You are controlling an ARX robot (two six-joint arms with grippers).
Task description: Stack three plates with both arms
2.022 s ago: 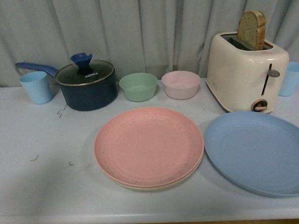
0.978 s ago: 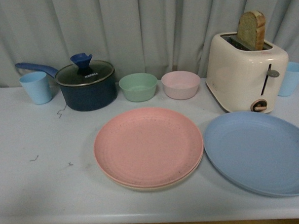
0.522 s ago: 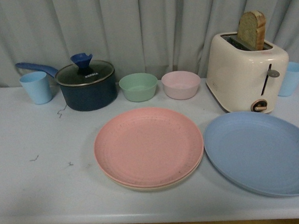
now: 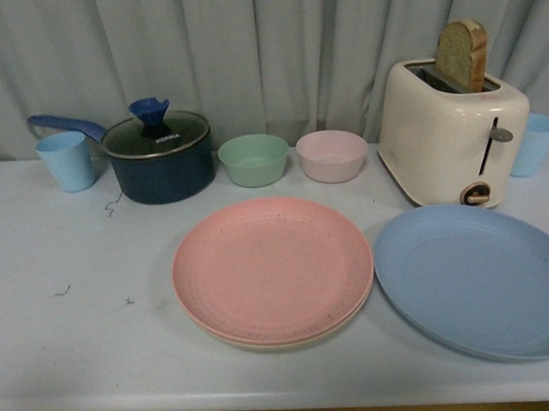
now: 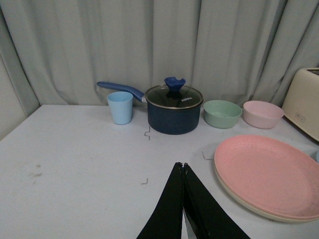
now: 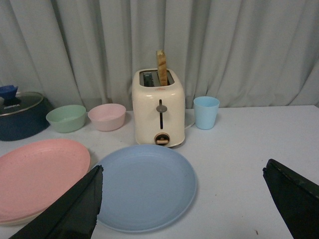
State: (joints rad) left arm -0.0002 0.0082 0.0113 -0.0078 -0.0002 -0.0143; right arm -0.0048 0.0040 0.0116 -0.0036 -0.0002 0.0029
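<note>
Table (image 4: 78, 348) surface carries everything here. Toward its front right corner lies the light blue plate (image 4: 480, 281), flat and alone. At the middle of the front edge sits the pink plate (image 4: 272, 269), resting squarely on the beige plate (image 4: 264, 344), of which only a thin rim peeks out below. The blue plate lies just beside that pair; whether the rims touch I cannot tell. Along the back edge stand the toaster (image 4: 448, 144), a saucepan (image 4: 158, 166), a green bowl (image 4: 253, 160) and a pink bowl (image 4: 332, 155). Neither arm shows in the front view. The left gripper (image 5: 182, 169) has its fingers pressed together with nothing between them, above bare table near the front left. The right gripper (image 6: 182, 172) is spread wide and empty, facing the blue plate. Two plates look stacked, so the step in hand seems to be fetching the third. Next, the right arm would likely need to catch the blue plate's rim, lift it and centre it over the pink one.
</note>
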